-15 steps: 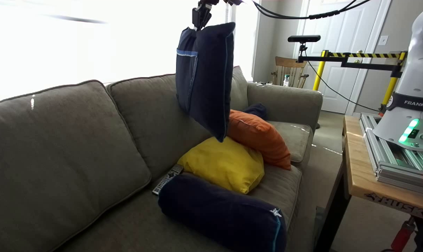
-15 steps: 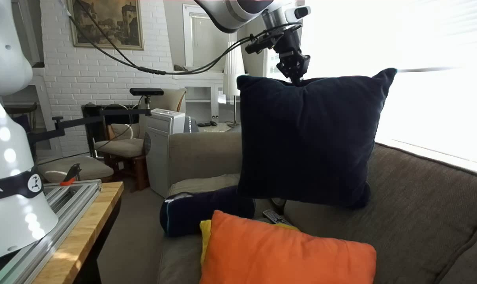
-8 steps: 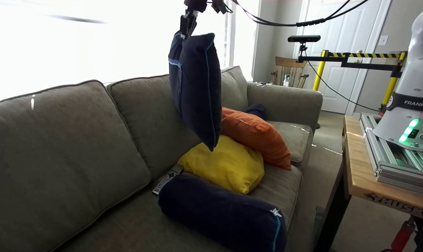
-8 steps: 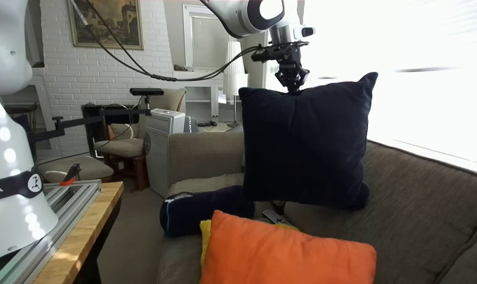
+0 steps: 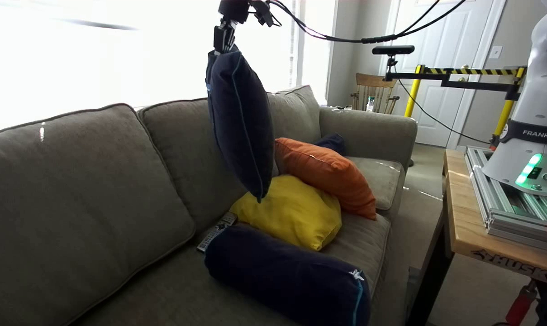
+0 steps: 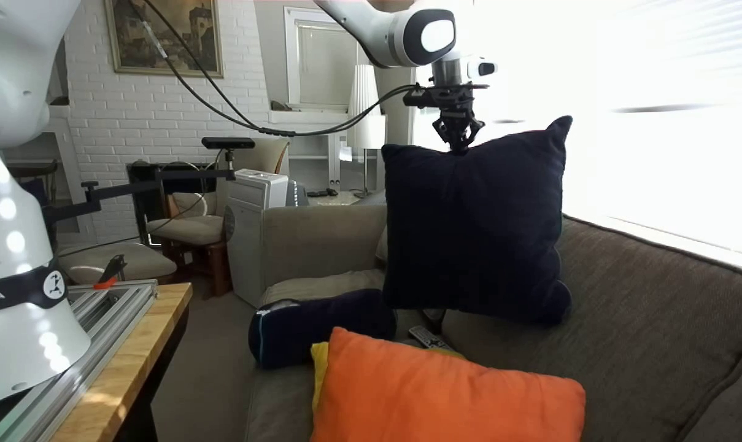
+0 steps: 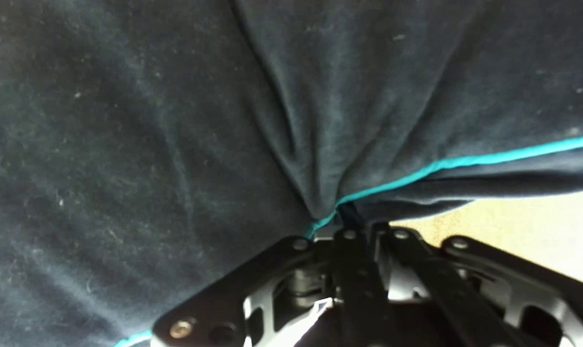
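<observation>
Over a gray sofa (image 5: 97,190), a navy pillow (image 6: 472,233) is suspended; an orange pillow (image 6: 447,393) is leaned against a yellow pillow (image 5: 293,213). The navy pillow's top edge is clenched in the tool (image 6: 459,147). On the sofa, a remote (image 5: 216,232) is seen.

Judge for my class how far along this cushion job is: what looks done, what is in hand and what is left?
Looks done: the grasp; the gripper pinches the blue cushion, and creases run to the pinch in the wrist view. In hand: holding it up; it hangs by its top edge over the sofa. Left, probably: lowering and releasing it, as the jaws are closed on it.
</observation>
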### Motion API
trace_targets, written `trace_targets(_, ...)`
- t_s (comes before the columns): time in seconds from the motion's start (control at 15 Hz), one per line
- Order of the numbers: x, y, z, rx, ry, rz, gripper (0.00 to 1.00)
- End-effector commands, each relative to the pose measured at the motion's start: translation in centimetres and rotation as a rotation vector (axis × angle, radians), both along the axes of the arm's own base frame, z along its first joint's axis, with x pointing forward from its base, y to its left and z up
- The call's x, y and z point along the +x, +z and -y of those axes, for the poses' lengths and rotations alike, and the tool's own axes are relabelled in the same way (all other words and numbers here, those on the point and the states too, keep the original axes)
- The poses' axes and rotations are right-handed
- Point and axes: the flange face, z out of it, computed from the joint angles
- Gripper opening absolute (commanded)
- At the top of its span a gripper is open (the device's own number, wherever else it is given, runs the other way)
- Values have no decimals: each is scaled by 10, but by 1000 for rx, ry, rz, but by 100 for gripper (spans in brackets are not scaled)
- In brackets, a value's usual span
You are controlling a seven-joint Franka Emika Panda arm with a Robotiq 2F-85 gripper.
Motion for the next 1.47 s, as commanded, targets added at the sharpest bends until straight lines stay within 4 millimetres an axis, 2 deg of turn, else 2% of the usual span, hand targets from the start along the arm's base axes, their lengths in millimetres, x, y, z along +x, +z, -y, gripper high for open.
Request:
trace_targets(0.0, 20, 14, -20, 50, 31, 22, 2)
trace_targets(0.33, 27, 5, -55, 52, 74, -18, 2)
trace_targets(0.67, 32, -4, -80, 59, 107, -48, 2)
trace_targets(1.2, 37, -14, -96, 73, 143, -100, 2)
trace_targets(1.4, 42, -21, -91, 51, 113, -111, 2)
